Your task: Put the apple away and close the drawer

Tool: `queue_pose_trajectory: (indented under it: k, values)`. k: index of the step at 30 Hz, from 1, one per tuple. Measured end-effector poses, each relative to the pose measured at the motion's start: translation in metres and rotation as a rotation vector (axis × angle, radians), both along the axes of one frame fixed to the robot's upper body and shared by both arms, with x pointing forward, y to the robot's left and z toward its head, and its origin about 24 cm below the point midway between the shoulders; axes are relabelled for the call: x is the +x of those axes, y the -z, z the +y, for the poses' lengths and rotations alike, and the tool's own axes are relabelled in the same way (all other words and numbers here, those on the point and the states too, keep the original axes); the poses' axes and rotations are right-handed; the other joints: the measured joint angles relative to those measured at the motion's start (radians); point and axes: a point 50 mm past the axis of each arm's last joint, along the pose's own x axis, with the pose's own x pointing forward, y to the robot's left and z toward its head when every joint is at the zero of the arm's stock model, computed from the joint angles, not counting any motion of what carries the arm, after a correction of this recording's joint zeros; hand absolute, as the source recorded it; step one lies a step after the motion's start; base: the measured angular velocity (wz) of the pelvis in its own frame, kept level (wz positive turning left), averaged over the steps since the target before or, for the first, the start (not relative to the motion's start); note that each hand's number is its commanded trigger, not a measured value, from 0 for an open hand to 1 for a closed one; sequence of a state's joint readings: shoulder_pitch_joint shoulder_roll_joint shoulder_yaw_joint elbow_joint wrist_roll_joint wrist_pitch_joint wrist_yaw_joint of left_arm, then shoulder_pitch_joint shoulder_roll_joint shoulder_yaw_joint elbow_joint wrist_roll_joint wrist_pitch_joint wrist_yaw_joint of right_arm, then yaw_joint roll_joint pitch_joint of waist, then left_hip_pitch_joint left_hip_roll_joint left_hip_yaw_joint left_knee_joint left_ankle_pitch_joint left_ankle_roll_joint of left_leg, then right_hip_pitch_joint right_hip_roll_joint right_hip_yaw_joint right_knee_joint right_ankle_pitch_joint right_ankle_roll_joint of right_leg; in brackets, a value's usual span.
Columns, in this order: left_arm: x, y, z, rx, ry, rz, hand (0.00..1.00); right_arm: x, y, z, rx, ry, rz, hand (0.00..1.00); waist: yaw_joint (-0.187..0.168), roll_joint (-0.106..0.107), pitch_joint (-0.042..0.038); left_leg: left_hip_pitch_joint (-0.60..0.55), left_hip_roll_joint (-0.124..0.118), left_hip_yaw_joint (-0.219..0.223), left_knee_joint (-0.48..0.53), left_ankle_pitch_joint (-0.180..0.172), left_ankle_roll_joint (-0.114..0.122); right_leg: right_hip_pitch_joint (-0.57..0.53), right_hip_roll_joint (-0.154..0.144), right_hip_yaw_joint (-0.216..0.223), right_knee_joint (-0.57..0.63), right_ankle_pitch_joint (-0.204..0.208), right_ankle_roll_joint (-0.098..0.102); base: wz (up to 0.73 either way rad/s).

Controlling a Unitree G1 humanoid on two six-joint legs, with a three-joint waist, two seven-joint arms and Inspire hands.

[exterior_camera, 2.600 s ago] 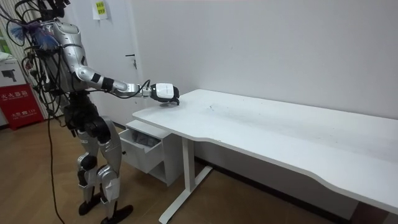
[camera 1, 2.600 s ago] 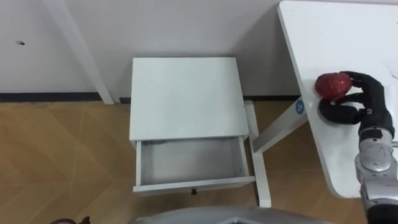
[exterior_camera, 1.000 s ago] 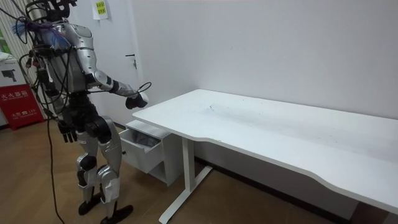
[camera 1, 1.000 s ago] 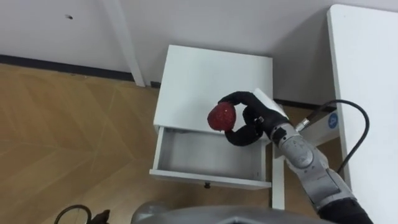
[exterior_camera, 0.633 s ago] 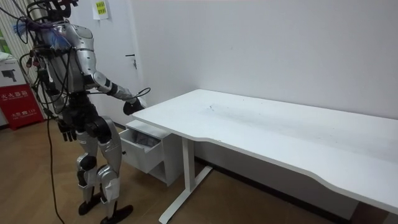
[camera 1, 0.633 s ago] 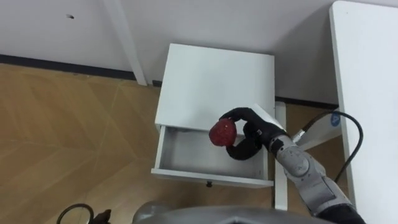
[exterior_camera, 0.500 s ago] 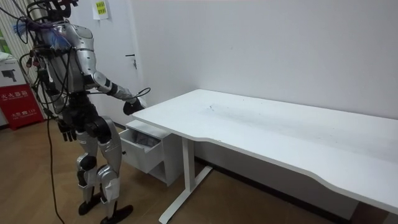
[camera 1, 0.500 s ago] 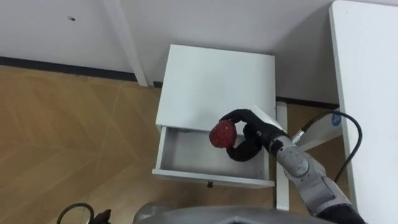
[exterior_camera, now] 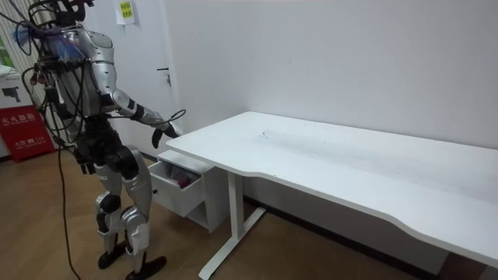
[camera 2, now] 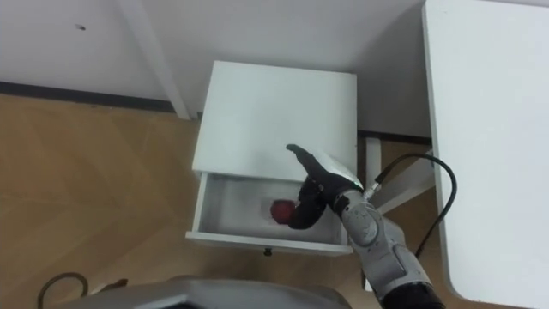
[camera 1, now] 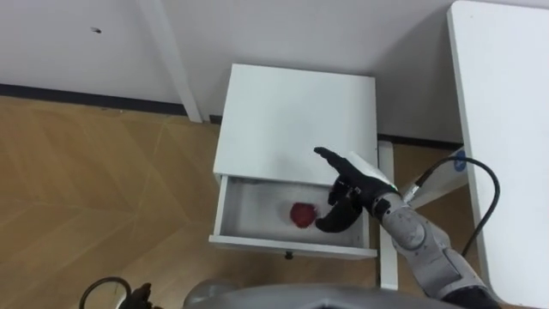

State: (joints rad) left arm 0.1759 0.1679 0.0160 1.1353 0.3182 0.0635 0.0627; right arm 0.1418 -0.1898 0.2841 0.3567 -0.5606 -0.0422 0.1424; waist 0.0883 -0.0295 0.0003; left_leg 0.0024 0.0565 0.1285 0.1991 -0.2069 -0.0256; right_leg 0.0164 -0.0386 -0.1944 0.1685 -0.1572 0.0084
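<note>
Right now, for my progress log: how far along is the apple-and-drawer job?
Done: the apple lies inside the open drawer. In hand: nothing; the right hand is spread open above the drawer, and the left hand hangs at the robot's side. Left: the drawer is not yet pushed shut.

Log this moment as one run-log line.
apple: in open drawer | right robot hand: open, over drawer | left robot hand: at side

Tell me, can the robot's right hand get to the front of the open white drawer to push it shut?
Probably yes. The right hand hovers open above the white drawer, the round red apple lies inside, and nothing blocks its front.
</note>
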Motion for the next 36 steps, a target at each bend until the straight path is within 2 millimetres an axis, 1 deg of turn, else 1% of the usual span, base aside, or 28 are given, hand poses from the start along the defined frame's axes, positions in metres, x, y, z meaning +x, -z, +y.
queue_pose_trajectory:
  k: [8,11,12,13,14,15,16,17,18,19,20,21,22,23,24,25,26,27,28,29,30,31,32,33,34,35,36]
  values:
    - [0.002,-0.001,0.000,0.010,-0.005,-0.018,0.00,-0.004,0.007,-0.004,0.003,0.036,0.018,0.00,0.001,0.001,0.0009,0.005,0.000,0.001,-0.001,0.000,0.000,0.000,0.000,0.004,0.000,0.000,0.000,0.00]
    - [0.002,0.000,0.000,0.008,-0.012,-0.024,0.00,-0.009,0.016,-0.012,0.034,0.110,0.055,0.00,-0.001,0.002,0.0015,0.006,-0.001,0.002,-0.001,0.000,0.000,-0.001,-0.002,0.002,0.003,0.000,0.000,0.00]
    - [0.001,0.000,0.000,0.008,-0.015,-0.022,0.00,-0.011,0.020,-0.018,0.032,0.152,0.065,0.00,-0.006,0.004,0.0026,0.007,-0.003,0.001,0.000,0.000,0.000,0.000,-0.009,0.000,0.007,-0.001,0.001,0.00]
    - [0.003,0.000,-0.001,0.004,-0.031,-0.030,0.00,-0.013,0.024,-0.026,0.036,0.217,0.076,0.00,-0.014,0.006,0.0039,0.006,-0.005,0.003,0.010,-0.003,0.006,-0.009,-0.017,-0.001,0.030,-0.004,0.006,0.00]
    - [0.001,0.000,-0.002,0.002,-0.034,-0.024,0.00,-0.013,0.025,-0.032,0.037,0.256,0.074,0.00,-0.020,0.010,0.0055,0.002,-0.008,0.006,0.018,-0.007,0.011,-0.018,-0.024,0.000,0.050,-0.009,0.011,0.10]
    - [0.000,0.002,-0.005,-0.006,-0.038,-0.018,0.00,-0.013,0.027,-0.044,0.021,0.333,0.066,0.00,-0.042,0.022,0.0056,-0.014,-0.017,0.012,0.034,-0.016,0.026,-0.056,-0.040,0.003,0.127,-0.024,0.027,0.08]
    - [0.003,0.002,-0.008,-0.017,-0.064,-0.031,0.00,-0.013,0.028,-0.058,0.007,0.420,0.055,0.00,-0.056,0.034,0.0071,-0.024,-0.030,0.016,0.044,-0.021,0.041,-0.146,-0.064,0.011,0.304,-0.030,0.038,0.06]
    - [0.004,0.002,-0.007,-0.019,-0.071,-0.035,0.00,-0.014,0.028,-0.065,0.007,0.469,0.049,0.00,-0.064,0.034,0.0069,-0.030,-0.040,0.021,0.052,-0.020,0.046,-0.206,-0.084,0.024,0.413,-0.027,0.036,0.03]
    - [0.006,0.002,-0.005,-0.013,-0.081,-0.042,0.00,-0.020,0.029,-0.078,0.003,0.563,0.041,0.00,-0.082,0.029,0.0097,-0.043,-0.065,0.028,0.091,-0.033,0.070,-0.325,-0.124,0.060,0.626,0.033,0.032,0.04]
    - [0.004,0.002,-0.004,-0.006,-0.092,-0.034,0.00,-0.028,0.033,-0.092,0.005,0.666,0.048,0.00,-0.092,0.040,0.0092,-0.058,-0.057,0.033,0.140,-0.053,0.092,-0.440,-0.133,0.104,0.784,0.181,0.042,0.00]
    - [0.004,0.003,-0.004,-0.005,-0.092,-0.032,0.00,-0.033,0.034,-0.100,0.002,0.715,0.056,0.00,-0.094,0.054,0.0085,-0.068,-0.046,0.040,0.160,-0.063,0.101,-0.487,-0.125,0.119,0.832,0.268,0.042,-0.35]
    - [0.002,0.002,0.001,0.007,-0.096,-0.027,0.00,-0.038,0.036,-0.107,0.009,0.777,0.058,0.00,-0.090,0.076,0.0116,-0.083,-0.034,0.058,0.182,-0.076,0.115,-0.582,-0.111,0.150,0.986,0.311,0.033,-0.36]
    - [0.000,0.000,0.006,0.022,-0.112,-0.023,0.00,-0.048,0.039,-0.113,0.026,0.834,0.083,0.00,-0.110,0.076,0.0160,-0.086,-0.031,0.059,0.198,-0.082,0.122,-0.651,-0.111,0.156,1.183,0.238,0.020,-0.27]
    - [-0.002,0.000,0.008,0.028,-0.113,-0.018,0.00,-0.057,0.041,-0.117,0.026,0.860,0.102,0.00,-0.117,0.079,0.0162,-0.090,-0.029,0.056,0.203,-0.084,0.124,-0.669,-0.109,0.152,1.246,0.206,0.017,0.06]
    - [-0.005,0.000,0.009,0.032,-0.112,-0.012,0.00,-0.074,0.046,-0.124,0.016,0.912,0.147,0.00,-0.121,0.089,0.0151,-0.093,-0.021,0.055,0.210,-0.088,0.128,-0.661,-0.108,0.144,1.275,0.165,0.024,0.05]
    - [-0.010,-0.001,0.010,0.034,-0.115,-0.007,0.00,-0.088,0.052,-0.128,0.019,0.973,0.203,0.00,-0.117,0.090,0.0167,-0.088,-0.018,0.056,0.206,-0.089,0.127,-0.611,-0.106,0.147,1.181,0.135,0.036,0.00]
    - [-0.014,-0.001,0.010,0.035,-0.117,-0.002,0.00,-0.094,0.056,-0.128,0.023,1.001,0.230,0.00,-0.116,0.087,0.0173,-0.083,-0.019,0.058,0.202,-0.089,0.128,-0.563,-0.106,0.147,1.098,0.121,0.043,-0.05]
    - [-0.020,-0.001,0.010,0.033,-0.122,0.002,0.00,-0.105,0.061,-0.126,0.025,1.037,0.282,0.00,-0.115,0.077,0.0174,-0.073,-0.022,0.059,0.195,-0.091,0.131,-0.456,-0.102,0.137,0.896,0.097,0.053,-0.05]
    - [-0.029,-0.001,0.009,0.035,-0.127,0.013,0.00,-0.116,0.067,-0.123,0.035,1.070,0.326,0.00,-0.107,0.061,0.0146,-0.063,-0.034,0.059,0.183,-0.091,0.129,-0.343,-0.100,0.131,0.700,0.065,0.060,-0.07]
    - [-0.032,-0.001,0.009,0.035,-0.132,0.021,0.00,-0.120,0.069,-0.121,0.041,1.079,0.344,0.00,-0.100,0.055,0.0130,-0.059,-0.041,0.060,0.175,-0.088,0.129,-0.290,-0.100,0.125,0.609,0.048,0.064,-0.11]
    - [-0.036,-0.001,0.009,0.034,-0.140,0.037,0.00,-0.127,0.073,-0.118,0.049,1.090,0.382,0.00,-0.084,0.042,0.0112,-0.058,-0.046,0.064,0.164,-0.083,0.126,-0.201,-0.094,0.109,0.444,0.011,0.066,-0.24]
    - [-0.035,-0.001,0.009,0.033,-0.154,0.034,0.00,-0.133,0.076,-0.115,0.057,1.099,0.417,0.00,-0.057,0.024,0.0051,-0.054,-0.049,0.079,0.142,-0.069,0.120,-0.131,-0.082,0.092,0.285,-0.007,0.070,-0.27]
    - [-0.035,-0.001,0.009,0.033,-0.156,0.031,0.00,-0.134,0.077,-0.114,0.061,1.102,0.428,0.00,-0.048,0.020,0.0038,-0.053,-0.049,0.083,0.134,-0.064,0.117,-0.110,-0.078,0.089,0.233,-0.007,0.069,-0.23]
    - [-0.033,-0.002,0.010,0.038,-0.162,0.023,0.00,-0.135,0.080,-0.110,0.061,1.092,0.455,0.00,-0.041,0.008,0.0033,-0.051,-0.049,0.084,0.123,-0.059,0.111,-0.064,-0.069,0.080,0.142,-0.005,0.067,-0.05]
    - [-0.033,-0.002,0.011,0.042,-0.181,0.016,0.00,-0.135,0.082,-0.107,0.057,1.069,0.479,0.00,-0.040,-0.001,0.0006,-0.044,-0.049,0.083,0.115,-0.056,0.105,-0.029,-0.064,0.078,0.076,-0.002,0.070,0.00]
    - [-0.032,-0.002,0.011,0.043,-0.184,0.016,0.00,-0.134,0.082,-0.105,0.060,1.059,0.487,0.00,-0.040,-0.005,-0.0017,-0.041,-0.048,0.082,0.108,-0.054,0.101,-0.017,-0.062,0.075,0.056,0.000,0.074,0.08]
    - [-0.033,-0.001,0.010,0.044,-0.197,0.014,0.00,-0.133,0.083,-0.104,0.065,1.044,0.493,0.00,-0.042,-0.007,-0.0023,-0.032,-0.045,0.076,0.099,-0.050,0.093,0.002,-0.056,0.064,0.033,0.004,0.069,0.18]
